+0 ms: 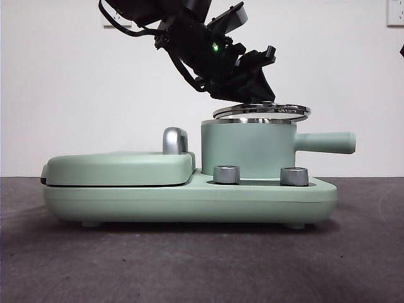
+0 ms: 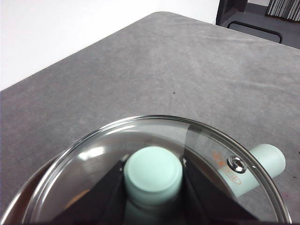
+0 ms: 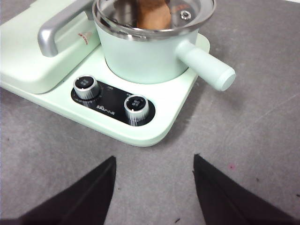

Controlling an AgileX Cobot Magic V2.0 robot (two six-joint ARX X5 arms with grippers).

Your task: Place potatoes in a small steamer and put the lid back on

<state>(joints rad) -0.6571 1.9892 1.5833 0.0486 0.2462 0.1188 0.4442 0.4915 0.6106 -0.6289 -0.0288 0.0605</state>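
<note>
Lid (image 1: 261, 111): tilted just over pot (image 1: 247, 148), potato (image 3: 153, 13) inside | left gripper (image 2: 153, 176): clamped on knob (image 2: 153, 174); level, centre, lower, then release | right gripper (image 3: 154, 180): open, idle.

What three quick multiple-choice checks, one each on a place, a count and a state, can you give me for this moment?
1. Where is the potato?
A. inside the small steamer
B. on the table
C. on the griddle cover

2. How many control knobs are on the base?
A. one
B. two
C. four

3. What is the left gripper doing?
A. hanging open over bare table
B. shut on the lid's knob
C. holding the pot handle

Key: 1 A, the right wrist view shows it through the glass lid; 2 B, two steel knobs show in front; 3 B, the left wrist view shows both jaws against the knob.
</note>
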